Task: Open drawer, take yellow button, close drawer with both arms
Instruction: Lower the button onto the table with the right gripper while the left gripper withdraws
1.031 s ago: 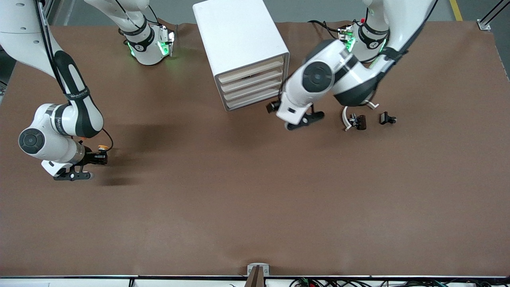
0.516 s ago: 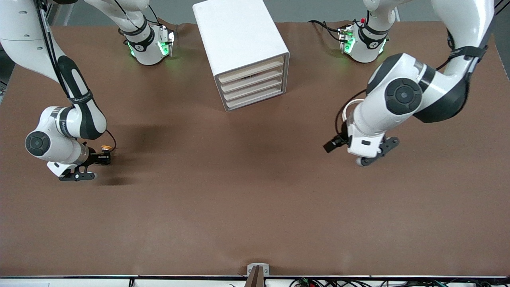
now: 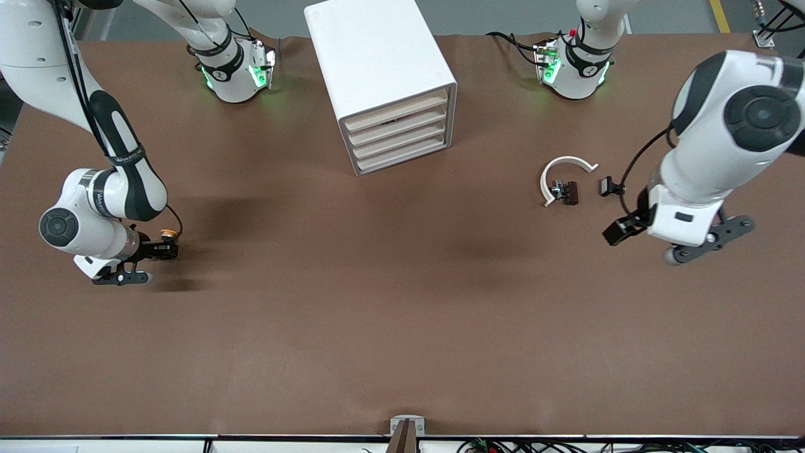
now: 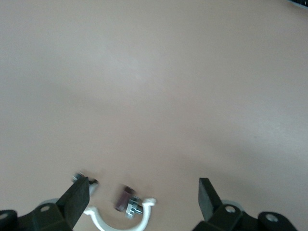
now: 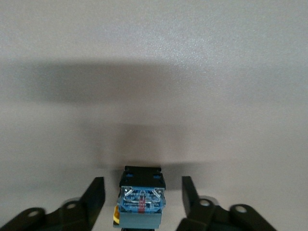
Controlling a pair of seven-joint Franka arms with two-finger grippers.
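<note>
The button (image 3: 165,235) sits on the bench (image 3: 352,314) at the right arm's end, its orange cap just visible beside the right pincer (image 3: 160,250). In the right wrist view the button (image 5: 141,199) stands between the two fingers (image 5: 94,199) with a gap showing on each side, so the right pincer (image 5: 142,202) is parted and grips nothing; its tips are low at the bench surface around the button.

The white cabinet (image 3: 380,82) stands between the two arm bases, its four drawers (image 3: 397,137) all pushed in flush.

The left pincer (image 3: 707,242) hangs over bare bench at the left arm's end, nearer to the front camera than a small group of parts. Its fingers (image 4: 77,204) are spread wide with nothing between them. Those parts are a white curved clip (image 3: 561,173), a dark cylinder (image 3: 569,192) touching it, and a little black piece (image 3: 609,186) just beside them toward the left arm's end. The left wrist view shows the clip (image 4: 118,219) and the cylinder (image 4: 124,197) lying between the spread fingers of the left pincer (image 4: 142,204), well below them.
</note>
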